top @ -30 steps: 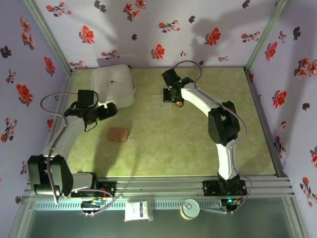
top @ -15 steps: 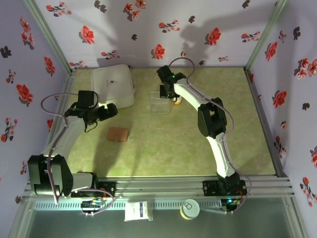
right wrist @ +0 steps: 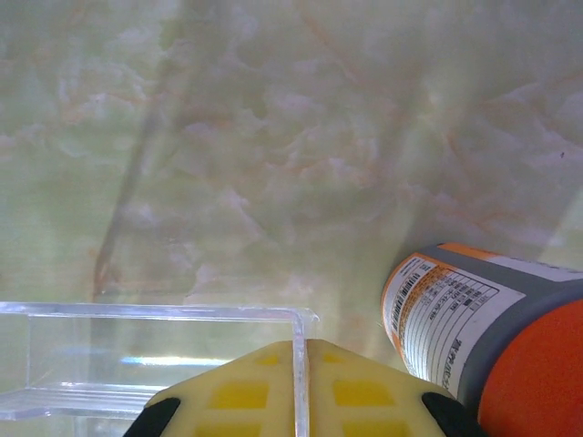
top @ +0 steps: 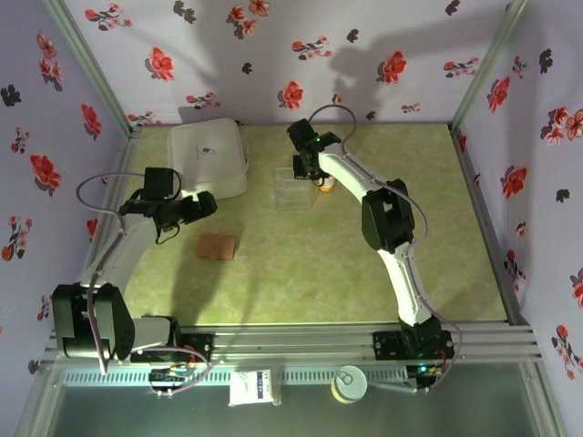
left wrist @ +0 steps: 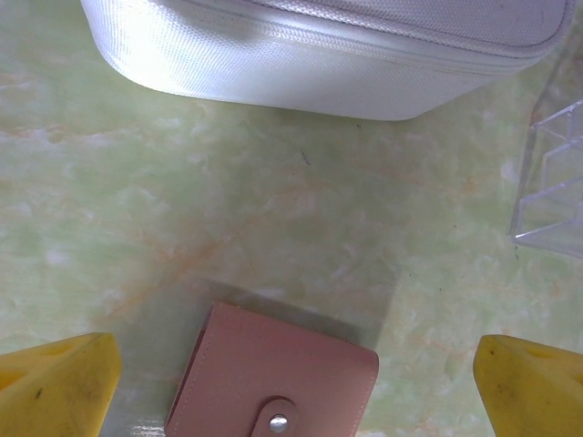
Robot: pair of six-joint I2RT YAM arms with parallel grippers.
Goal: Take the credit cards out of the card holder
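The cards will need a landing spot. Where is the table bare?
Bare: the wide stretch right of the card holder, nearer than the clear plastic box. Crowded: the far side, around white container, box and orange-capped bottle.

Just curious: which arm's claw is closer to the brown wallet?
Left. The left gripper hovers open right by the wallet; the right gripper is far across the table, pinching the clear box.

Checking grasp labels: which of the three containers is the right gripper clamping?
The clear plastic box, its thin wall pinched by the shut right gripper; the white case and brown card holder lie apart, untouched.
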